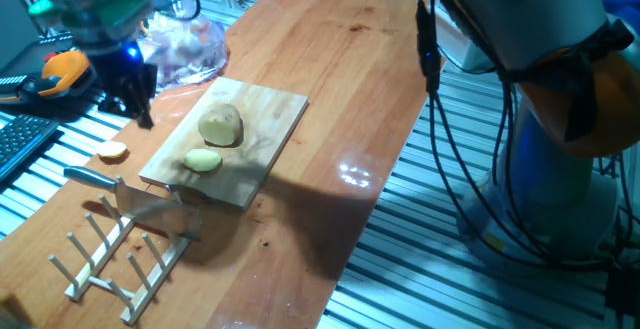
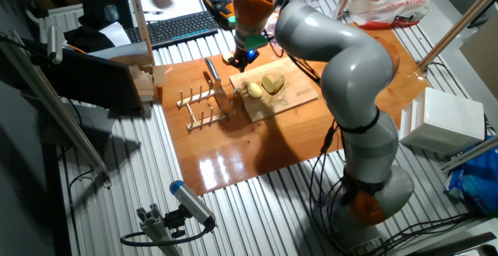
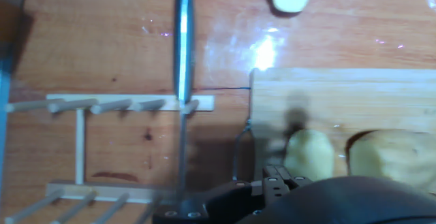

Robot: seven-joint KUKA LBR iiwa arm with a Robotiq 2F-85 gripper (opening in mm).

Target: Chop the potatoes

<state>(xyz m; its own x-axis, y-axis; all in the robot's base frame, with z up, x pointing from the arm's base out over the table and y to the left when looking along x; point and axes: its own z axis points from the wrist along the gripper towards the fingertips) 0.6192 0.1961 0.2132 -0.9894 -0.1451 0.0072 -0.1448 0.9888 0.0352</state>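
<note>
From my remote seat, the wooden peg rack (image 1: 118, 259) sits nearest on the worktop (image 1: 340, 99), a knife (image 1: 130, 197) resting across it with its silver handle (image 1: 90, 176) pointing left. Just beyond lies the cutting board (image 1: 262, 129), carrying the potatoes (image 1: 221, 126): one larger piece with a smaller pale piece (image 1: 203, 159) just beside it, both toward the board's near end. A small yellow slice (image 1: 112, 151) lies off the board on bare wood. Farther back, my tool (image 1: 136, 97) hangs above the worktop beside the board's left edge; I cannot tell whether its fingers are spread or pressed together. A clear plastic bag (image 1: 185, 49) lies behind it.
</note>
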